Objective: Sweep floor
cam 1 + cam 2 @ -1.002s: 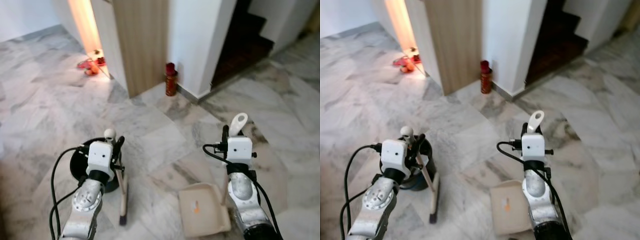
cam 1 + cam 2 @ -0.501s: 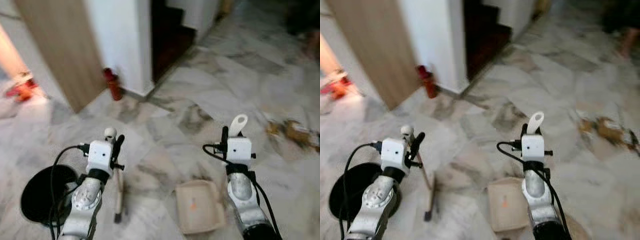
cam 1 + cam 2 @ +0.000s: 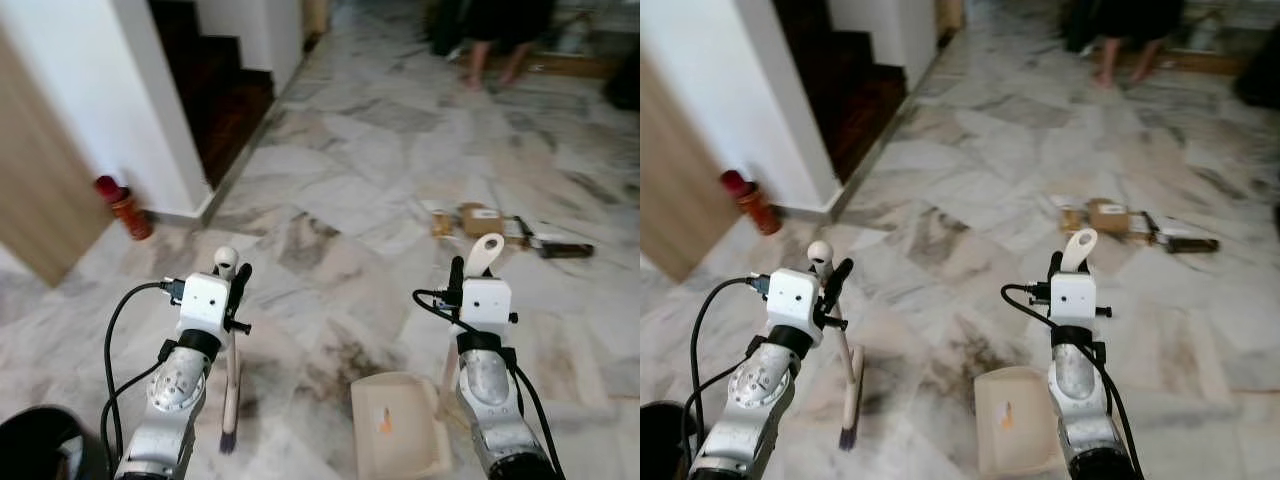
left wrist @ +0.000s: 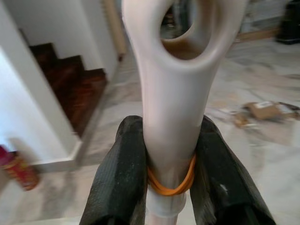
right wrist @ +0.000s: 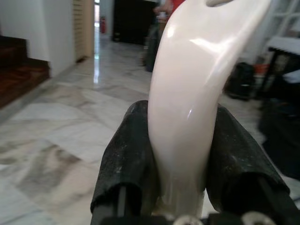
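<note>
My left gripper (image 3: 234, 277) is shut on the pale handle of a hand broom (image 3: 231, 392), whose brush head hangs just above the marble floor. In the left wrist view the two black fingers (image 4: 119, 178) clamp the looped handle (image 4: 176, 93), above an orange rubber band. My right gripper (image 3: 461, 272) is shut on the cream dustpan's handle (image 3: 483, 252); the pan (image 3: 395, 435) lies low by the floor in front of me. Scraps of cardboard and litter (image 3: 482, 220) lie on the floor ahead to the right, well beyond both tools.
A dark stairway (image 3: 215, 85) opens beside a white wall at the left, with a red bottle (image 3: 125, 207) at its foot and a wooden panel (image 3: 40, 200) beside it. A black bin (image 3: 35, 445) sits at lower left. A person's legs (image 3: 490, 60) stand at the back.
The camera has swung to the right: panel, bottle and bin slid left, and the litter and the person came into view. Both grippers keep the same hold.
</note>
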